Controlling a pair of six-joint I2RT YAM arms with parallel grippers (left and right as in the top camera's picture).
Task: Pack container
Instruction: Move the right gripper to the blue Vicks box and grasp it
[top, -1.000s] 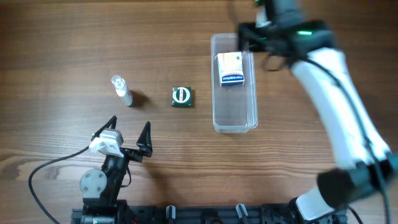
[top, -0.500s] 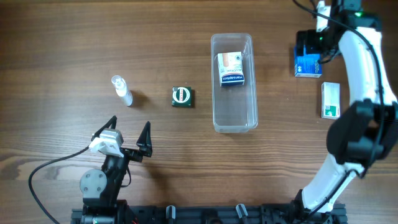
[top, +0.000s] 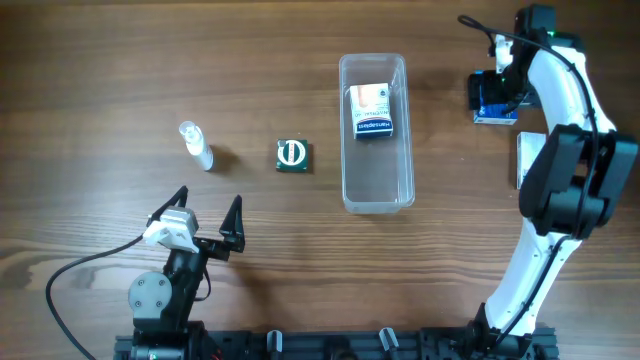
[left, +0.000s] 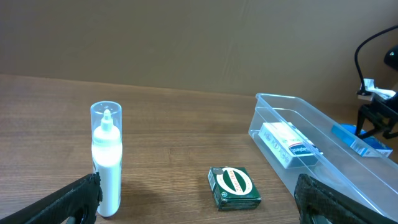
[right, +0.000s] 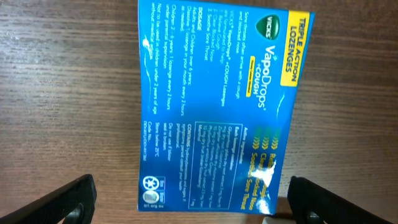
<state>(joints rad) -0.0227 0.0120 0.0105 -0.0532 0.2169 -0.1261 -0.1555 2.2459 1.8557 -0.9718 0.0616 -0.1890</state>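
Observation:
The clear container (top: 378, 178) stands at the table's middle right and holds a white and blue box (top: 370, 112). It also shows in the left wrist view (left: 336, 180), with the box (left: 287, 144) inside. My right gripper (top: 495, 95) is open over a blue lozenge box (top: 493, 103) lying flat to the right of the container. In the right wrist view its fingers (right: 199, 205) straddle the blue lozenge box (right: 217, 112) without touching it. My left gripper (top: 208, 218) is open and empty near the front left.
A green square box (top: 292, 155) lies left of the container and also shows in the left wrist view (left: 234, 185). A small white bottle (top: 195, 146) stands further left, close to my left fingers (left: 106, 158). A white and green box (top: 520, 150) is mostly hidden under my right arm.
My right arm has swung from above the container's far end to the right and now sits over the blue lozenge box. The left arm has not moved.

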